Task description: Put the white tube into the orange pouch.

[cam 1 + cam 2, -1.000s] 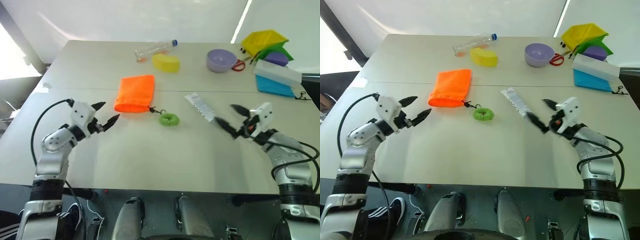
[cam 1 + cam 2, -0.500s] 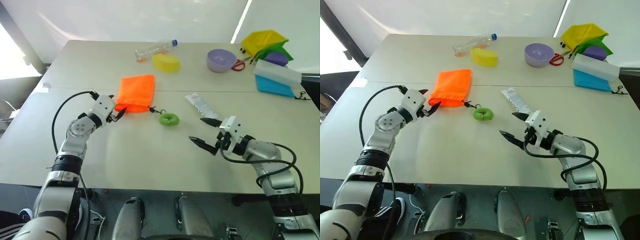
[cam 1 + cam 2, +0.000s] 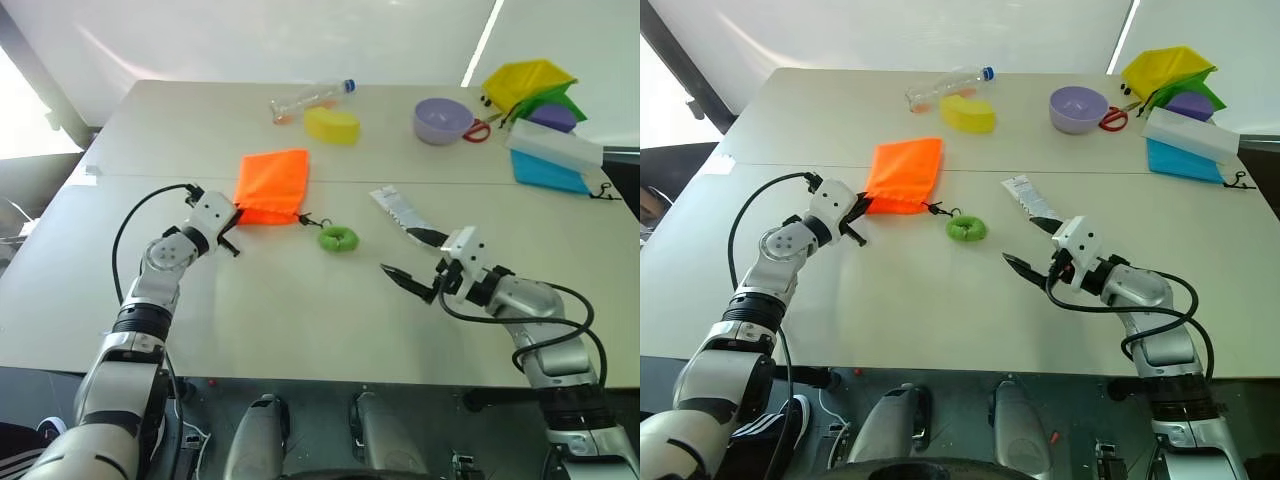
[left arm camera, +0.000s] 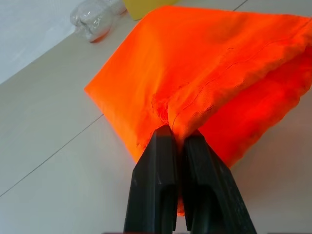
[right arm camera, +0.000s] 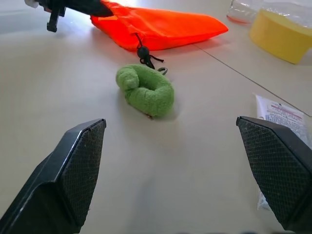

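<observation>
Since the earlier pictures, the left gripper (image 3: 232,222) has been brought forward to the bright orange soft fabric pouch (image 3: 272,185), and its two black fingers (image 4: 165,161), open before, are now shut on a fold of fabric at the pouch's near corner, beside the gathered mouth. The right gripper (image 3: 412,258) has been moved to the left near the small flat white squeeze tube with grey print (image 3: 398,211) and is held wide open above the table (image 3: 300,310), empty.

It is judged that only one thin layer of fabric may be pinched. If the pouch is then lifted, the mouth could stay closed, or the fabric could slip out of the fingers. The thin dark cord with the fuzzy green ring (image 3: 338,238), lying just beside the pouch mouth on the tube's side, could be dragged along.

The white tube lies flat on the table, well apart from the pouch, beyond the green ring, near the right gripper's far finger. A grasp on such a flat thing could fail, and the tube could be pushed away.
</observation>
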Robot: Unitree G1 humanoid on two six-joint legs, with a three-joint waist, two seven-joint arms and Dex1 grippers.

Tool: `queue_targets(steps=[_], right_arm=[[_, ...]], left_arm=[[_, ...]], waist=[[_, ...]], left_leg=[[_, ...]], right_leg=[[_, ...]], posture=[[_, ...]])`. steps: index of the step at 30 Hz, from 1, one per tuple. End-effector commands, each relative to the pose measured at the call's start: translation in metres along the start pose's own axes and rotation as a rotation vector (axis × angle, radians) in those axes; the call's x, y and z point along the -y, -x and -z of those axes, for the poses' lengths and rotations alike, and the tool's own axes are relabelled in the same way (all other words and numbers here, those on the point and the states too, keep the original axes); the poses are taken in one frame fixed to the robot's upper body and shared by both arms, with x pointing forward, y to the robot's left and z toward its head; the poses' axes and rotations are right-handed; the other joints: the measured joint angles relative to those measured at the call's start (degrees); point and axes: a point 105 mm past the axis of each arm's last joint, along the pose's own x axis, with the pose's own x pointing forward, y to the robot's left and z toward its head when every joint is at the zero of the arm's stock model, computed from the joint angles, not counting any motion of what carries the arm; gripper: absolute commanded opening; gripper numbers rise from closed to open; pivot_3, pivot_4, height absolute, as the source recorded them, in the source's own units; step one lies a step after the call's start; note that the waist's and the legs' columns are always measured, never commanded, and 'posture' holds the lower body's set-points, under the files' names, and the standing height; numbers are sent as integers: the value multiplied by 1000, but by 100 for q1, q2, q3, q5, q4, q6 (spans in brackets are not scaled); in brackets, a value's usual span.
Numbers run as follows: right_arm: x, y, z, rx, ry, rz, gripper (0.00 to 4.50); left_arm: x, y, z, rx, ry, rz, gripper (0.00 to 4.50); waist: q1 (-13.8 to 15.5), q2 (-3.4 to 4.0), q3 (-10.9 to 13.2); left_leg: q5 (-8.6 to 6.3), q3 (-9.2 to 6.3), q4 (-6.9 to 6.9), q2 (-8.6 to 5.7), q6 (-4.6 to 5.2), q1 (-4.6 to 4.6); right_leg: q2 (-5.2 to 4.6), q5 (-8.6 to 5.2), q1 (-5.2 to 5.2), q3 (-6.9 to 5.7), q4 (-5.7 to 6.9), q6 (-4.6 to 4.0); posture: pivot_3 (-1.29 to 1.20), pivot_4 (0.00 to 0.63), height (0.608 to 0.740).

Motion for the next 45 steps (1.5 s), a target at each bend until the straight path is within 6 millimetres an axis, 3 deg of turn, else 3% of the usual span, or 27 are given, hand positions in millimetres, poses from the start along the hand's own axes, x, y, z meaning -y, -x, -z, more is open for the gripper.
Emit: queue_targets(steps=[1, 14, 21, 28, 30, 45], right_arm=[[11, 5, -10, 26, 50, 41, 4500], [20, 6, -3, -8, 95, 71, 4500], [36, 4, 7, -76, 116, 157, 4500], [67, 3, 1, -93, -23, 338, 4500], [70, 3, 10, -159, -58, 366, 4500], [65, -6, 18, -255, -254, 341, 4500]], left_arm=[[2, 3, -10, 34, -7, 45, 82], [24, 43, -23, -15, -16, 213, 82], [34, 37, -36, 22, 14, 180, 82], [32, 29, -42, 64, -1, 134, 82], [32, 25, -45, 77, -14, 124, 82], [36, 18, -51, 102, -33, 134, 82]], waist=[[-1, 0, 0], [-6, 0, 0], [-5, 0, 0], [-9, 0, 0], [-3, 0, 0], [-15, 0, 0]], left_leg=[[0, 0, 0, 0, 0, 0], [0, 2, 0, 9, 0, 2], [0, 6, 3, 6, 0, 1], [0, 5, 1, 7, 0, 2], [0, 4, 1, 7, 0, 2], [0, 4, -1, 5, 0, 0]], right_leg=[[0, 0, 0, 0, 0, 0], [-3, -12, -2, 2, 7, -24], [-3, -12, -2, 3, 7, -23], [1, -11, -5, 4, 10, -23], [1, -11, -4, 4, 10, -22], [3, -2, -7, 4, 10, -7]], posture=[[0, 150, 740], [0, 150, 740], [0, 150, 740], [0, 150, 740], [0, 150, 740], [0, 150, 740]])
